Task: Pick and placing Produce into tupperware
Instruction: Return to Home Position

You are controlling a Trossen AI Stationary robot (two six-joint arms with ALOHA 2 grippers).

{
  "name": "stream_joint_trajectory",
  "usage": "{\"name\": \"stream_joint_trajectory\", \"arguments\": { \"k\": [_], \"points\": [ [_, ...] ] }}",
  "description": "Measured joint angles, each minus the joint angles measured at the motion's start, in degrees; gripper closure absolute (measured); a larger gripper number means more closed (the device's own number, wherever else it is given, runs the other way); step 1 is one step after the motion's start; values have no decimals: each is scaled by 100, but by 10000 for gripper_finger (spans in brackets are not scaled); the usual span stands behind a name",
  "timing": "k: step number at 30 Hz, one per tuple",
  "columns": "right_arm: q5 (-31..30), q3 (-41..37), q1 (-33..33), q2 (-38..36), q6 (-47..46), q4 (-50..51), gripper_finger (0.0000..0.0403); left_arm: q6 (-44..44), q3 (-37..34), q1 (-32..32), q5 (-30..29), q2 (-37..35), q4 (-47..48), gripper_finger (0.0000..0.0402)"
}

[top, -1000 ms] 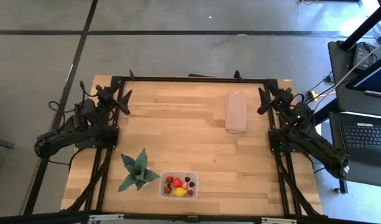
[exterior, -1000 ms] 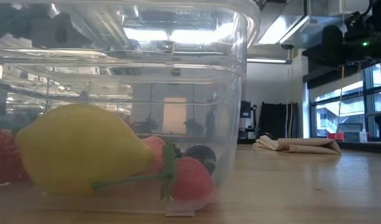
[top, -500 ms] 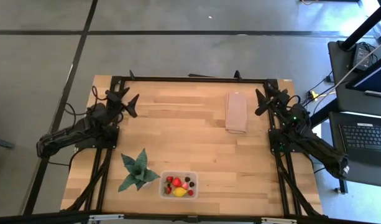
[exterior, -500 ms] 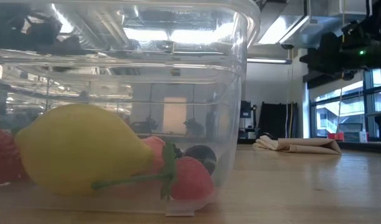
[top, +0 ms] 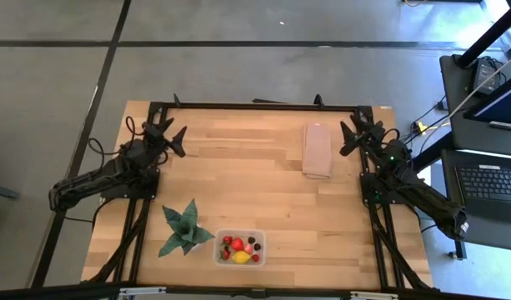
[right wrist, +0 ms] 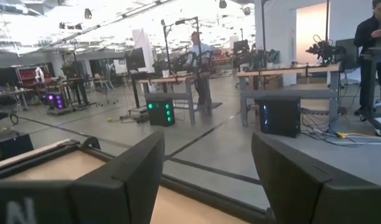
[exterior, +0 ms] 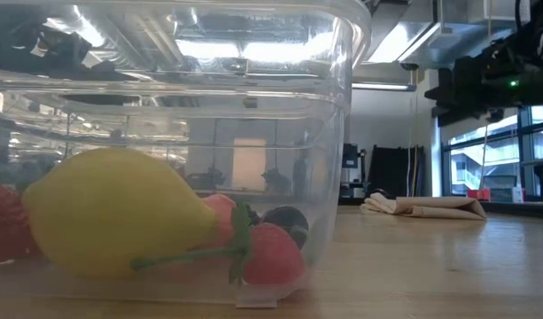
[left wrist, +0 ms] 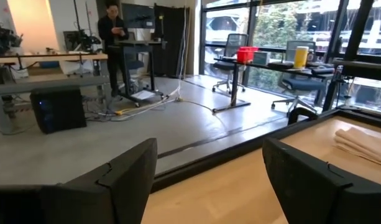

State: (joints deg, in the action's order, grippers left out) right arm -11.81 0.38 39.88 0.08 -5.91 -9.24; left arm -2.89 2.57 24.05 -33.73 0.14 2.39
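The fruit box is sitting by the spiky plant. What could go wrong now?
The clear box sits close beside the plant and near the front edge of the table, so a bump could push it off or spill the fruit. The open right claw hangs beside the folded cloth and might snag it if it swings that way. The left claw waits far off.

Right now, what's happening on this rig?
Nothing is being handled. The produce sits inside the tupperware at the table's front edge, beside the plant. The left gripper hangs over the far left corner and the right gripper over the far right, by the folded cloth. Both have their jaws open and empty. No loose fruit shows on the table, so the packing looks done.
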Motion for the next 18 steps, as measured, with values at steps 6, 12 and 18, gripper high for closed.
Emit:
{"name": "stream_joint_trajectory", "arguments": {
  "k": [6,12,18],
  "points": [
    [-2,2,0,2,-4,396,160,388,0,-1,-3,2,1,117],
    [96,24,0,57,20,711,160,454,0,-4,70,10,5,117],
    [99,24,-2,57,-261,708,160,590,0,-7,111,29,10,117]
  ]
}}
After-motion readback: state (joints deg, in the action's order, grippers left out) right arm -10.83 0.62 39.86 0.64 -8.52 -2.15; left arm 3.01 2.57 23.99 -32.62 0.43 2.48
